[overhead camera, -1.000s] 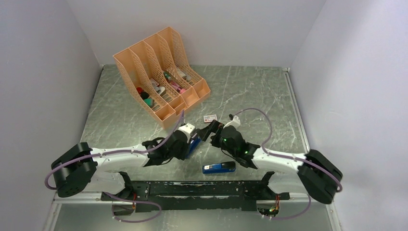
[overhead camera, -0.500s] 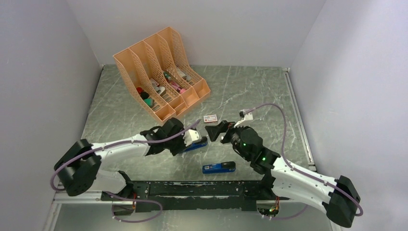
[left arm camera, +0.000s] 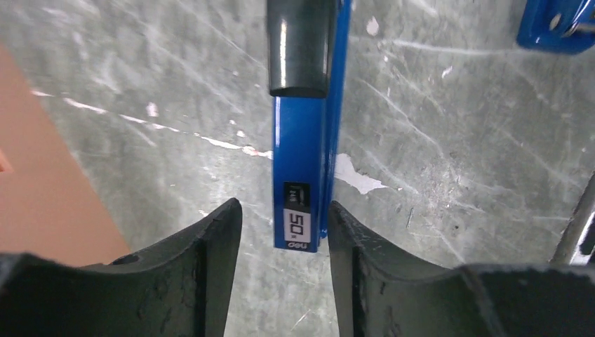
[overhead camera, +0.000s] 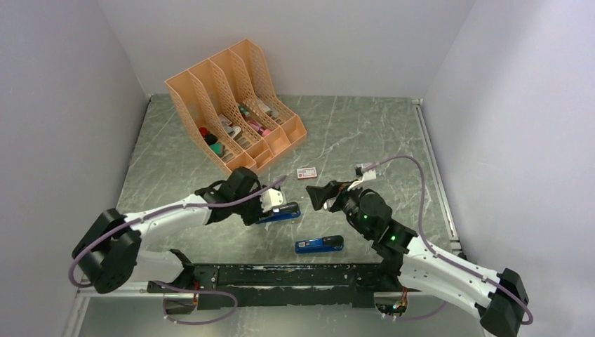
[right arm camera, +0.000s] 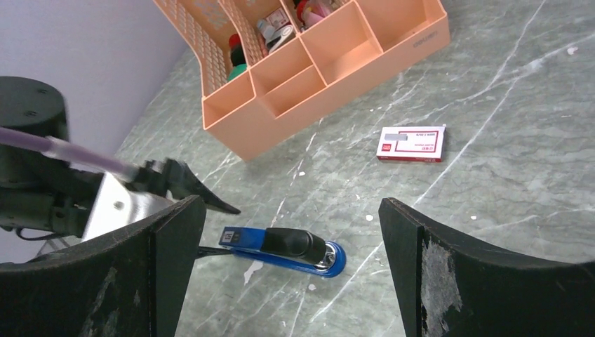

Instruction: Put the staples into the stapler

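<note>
The left gripper, partly open, loosely straddles the end of the stapler on the table. The right gripper hangs wide open, empty.

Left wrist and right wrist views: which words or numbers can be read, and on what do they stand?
"50": black label on the blue stapler; small print under it unreadable.
White-and-red box: print too small.
Orange organizer: embossed mark blurred.
</note>
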Available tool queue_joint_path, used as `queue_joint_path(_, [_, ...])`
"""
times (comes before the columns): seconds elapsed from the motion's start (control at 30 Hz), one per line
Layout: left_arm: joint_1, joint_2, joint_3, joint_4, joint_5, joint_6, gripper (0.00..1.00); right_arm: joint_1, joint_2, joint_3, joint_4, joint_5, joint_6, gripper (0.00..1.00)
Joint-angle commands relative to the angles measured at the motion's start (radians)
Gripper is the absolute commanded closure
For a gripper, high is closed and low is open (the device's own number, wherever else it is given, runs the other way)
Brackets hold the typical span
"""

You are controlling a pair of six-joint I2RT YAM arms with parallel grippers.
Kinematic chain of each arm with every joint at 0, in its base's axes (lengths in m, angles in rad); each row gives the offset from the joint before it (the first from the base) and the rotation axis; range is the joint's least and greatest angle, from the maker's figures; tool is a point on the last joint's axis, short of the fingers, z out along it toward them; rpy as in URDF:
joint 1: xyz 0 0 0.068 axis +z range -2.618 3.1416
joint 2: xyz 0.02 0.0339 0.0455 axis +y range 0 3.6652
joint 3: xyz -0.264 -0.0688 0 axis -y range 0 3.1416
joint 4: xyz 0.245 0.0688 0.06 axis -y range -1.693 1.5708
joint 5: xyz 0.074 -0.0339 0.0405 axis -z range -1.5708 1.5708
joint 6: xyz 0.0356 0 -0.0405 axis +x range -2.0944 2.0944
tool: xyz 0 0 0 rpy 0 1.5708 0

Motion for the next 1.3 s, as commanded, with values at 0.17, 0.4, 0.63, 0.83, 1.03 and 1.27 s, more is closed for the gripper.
queue_joint_path(0.17, [0.026,-0.287,-0.01,0.087,-0.041,-0.165,0.0,0.0,0.015,0.166,-0.23,0.094,-0.092,0.0])
queue_joint_path(0.4, [0.027,-0.561,-0.079,0.262,-0.412,-0.517,0.0,0.0,-0.043,0.257,-0.311,0.126,-0.265,0.0])
queue_joint_path(0.63, [0.027,-0.721,-0.054,0.086,-0.819,-0.778,0.0,0.0,-0.14,0.257,-0.377,0.25,-0.271,0.0])
queue_joint_path(0.83, [0.026,-0.842,-0.022,-0.114,-1.058,-1.016,0.0,0.0,-0.28,0.158,-0.412,0.284,-0.225,0.0])
queue_joint_path(1.03, [0.027,-0.88,0.012,-0.27,-1.092,-1.066,0.01,0.0,-0.285,0.155,-0.478,0.34,-0.177,0.0])
queue_joint_path(1.27, [0.027,-0.954,0.005,-0.306,-1.132,-1.089,0.0,0.0,-0.328,0.114,-0.438,0.345,-0.197,0.0])
